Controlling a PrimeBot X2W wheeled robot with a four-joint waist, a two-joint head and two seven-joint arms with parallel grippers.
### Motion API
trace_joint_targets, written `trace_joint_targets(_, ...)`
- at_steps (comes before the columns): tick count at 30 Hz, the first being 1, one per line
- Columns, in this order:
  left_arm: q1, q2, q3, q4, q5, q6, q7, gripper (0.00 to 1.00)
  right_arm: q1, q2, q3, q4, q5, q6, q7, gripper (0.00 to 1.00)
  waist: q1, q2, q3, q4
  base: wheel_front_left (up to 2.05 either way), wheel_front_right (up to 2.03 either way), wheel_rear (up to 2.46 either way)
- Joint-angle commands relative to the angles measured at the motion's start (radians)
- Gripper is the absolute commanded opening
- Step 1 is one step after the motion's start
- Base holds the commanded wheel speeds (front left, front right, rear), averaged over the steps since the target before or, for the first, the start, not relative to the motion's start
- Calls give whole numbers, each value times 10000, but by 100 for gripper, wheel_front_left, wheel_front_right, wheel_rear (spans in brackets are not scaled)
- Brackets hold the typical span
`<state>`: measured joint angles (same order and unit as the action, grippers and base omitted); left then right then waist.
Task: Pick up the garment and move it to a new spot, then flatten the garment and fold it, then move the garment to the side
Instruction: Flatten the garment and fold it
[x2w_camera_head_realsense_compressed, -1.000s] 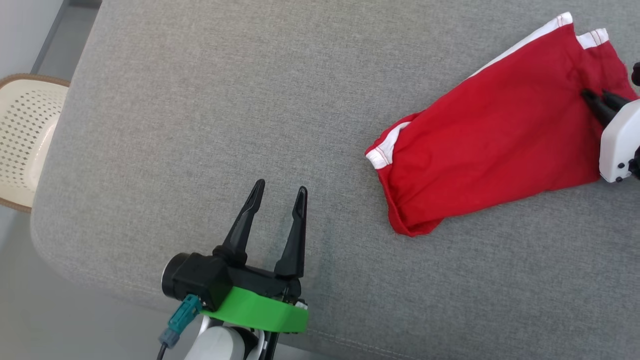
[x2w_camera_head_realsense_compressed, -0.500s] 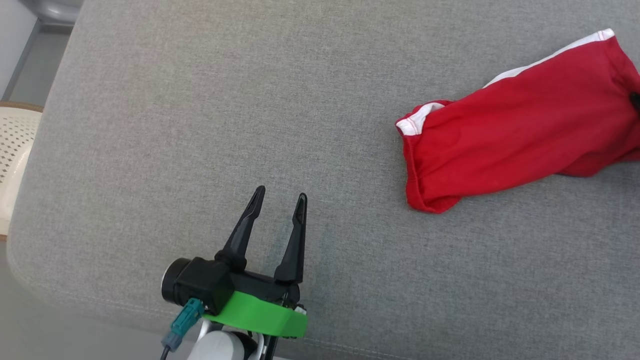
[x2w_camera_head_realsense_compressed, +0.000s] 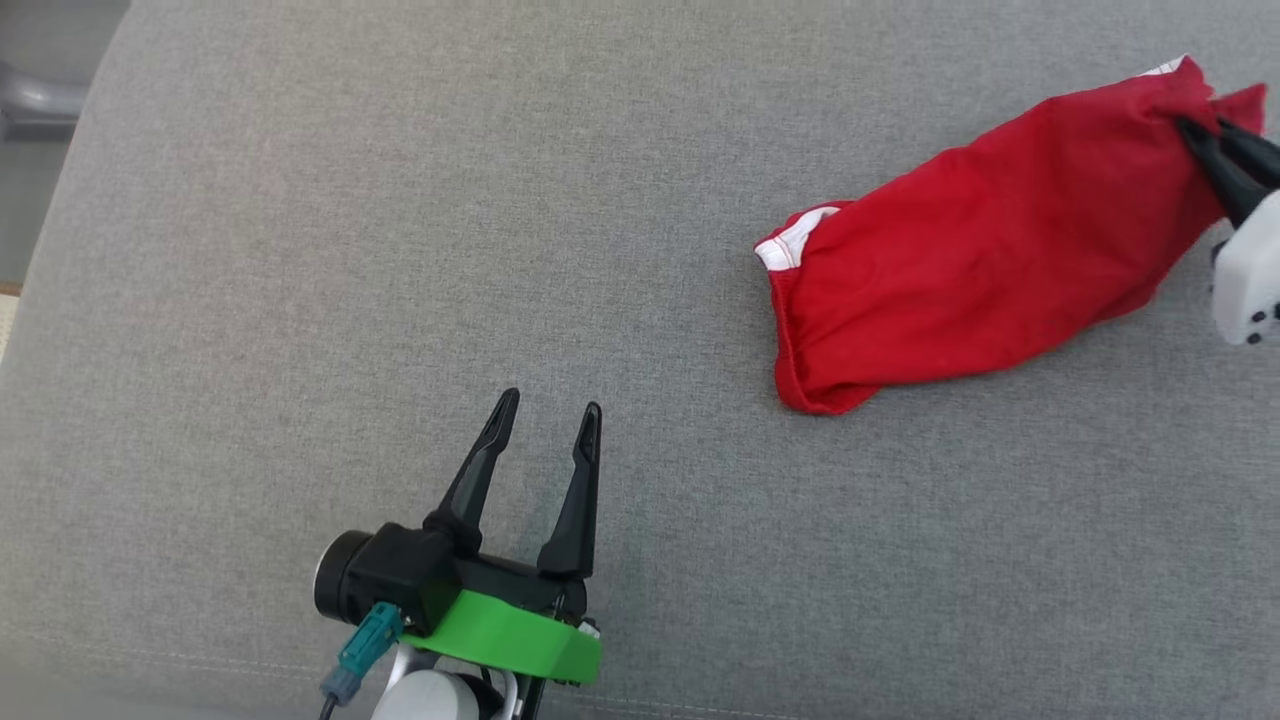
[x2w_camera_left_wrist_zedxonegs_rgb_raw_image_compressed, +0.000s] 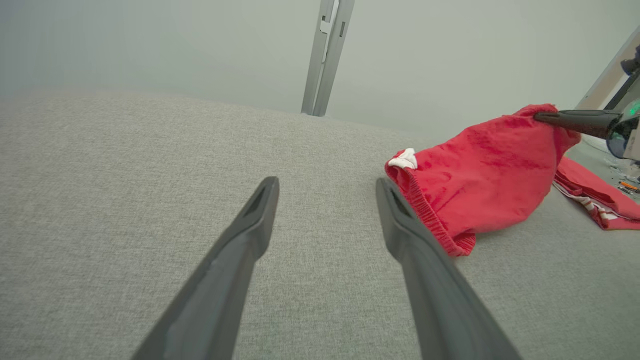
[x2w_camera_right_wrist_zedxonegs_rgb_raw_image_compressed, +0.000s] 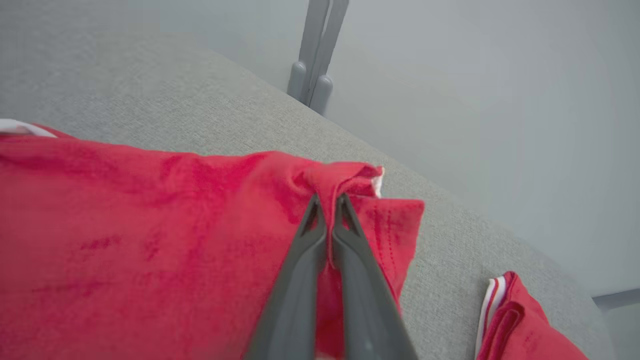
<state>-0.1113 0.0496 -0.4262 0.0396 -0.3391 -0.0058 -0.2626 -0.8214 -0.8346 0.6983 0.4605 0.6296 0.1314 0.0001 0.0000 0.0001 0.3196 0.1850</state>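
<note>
Right jaws: closed tight on bunched fold at one end of red cloth garment with white trim (x2w_camera_head_realsense_compressed: 980, 250); that end held raised. Elastic-hemmed opposite end rested on grey upholstered surface (x2w_camera_head_realsense_compressed: 300, 250), at right of head view. Left jaws: spread wide, nothing held, poised low over upholstery near front edge, well apart from garment.

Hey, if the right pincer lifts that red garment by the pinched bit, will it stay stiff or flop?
Probably floppy: the garment bunches into folds where the right pincer pinches it, and the rest sags onto the grey surface. Likely light, since a thin pinch holds that end up. It may drag rather than slide on the textured weave.
</note>
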Motion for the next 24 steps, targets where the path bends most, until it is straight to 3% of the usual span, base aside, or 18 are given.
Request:
trace_joint_targets(1,104,22,50,40,99,-29,-22,100,50,195,-89,-366,-322,-14,82,0,0,-1,-182,-125,0,0,0)
trace_joint_targets(8,213,22,114,45,-118,-46,-22,100,775,1180,-300,-2512,-1704,-14,954,0,0,-1,-440,-10,0,0,0)
trace_joint_targets(13,234,22,126,14,-207,-77,-22,100,1300,1878,149,-3813,-2282,-14,1649,0,0,-1,-432,159,0,0,0)
trace_joint_targets(19,131,22,80,1,-367,-59,-22,100,1616,2540,1115,-4119,-2324,-14,2178,0,0,-1,-395,343,0,0,0)
trace_joint_targets(20,101,22,67,-2,-381,-47,-23,100,1689,2682,1214,-4083,-2221,-14,2187,13,0,-1,-389,369,0,0,0)
trace_joint_targets(21,85,22,57,-8,-405,-36,-22,100,1709,2769,1267,-4060,-2197,-14,2146,83,0,-1,-387,384,0,0,0)
trace_joint_targets(22,74,22,52,-16,-419,-22,-22,100,1740,2875,1306,-4052,-2198,-14,2048,100,0,-1,-386,396,0,0,0)
trace_joint_targets(24,84,22,49,-10,-422,-4,-22,100,1861,3020,1384,-4048,-2121,-14,1910,100,0,-1,-408,405,0,0,0)
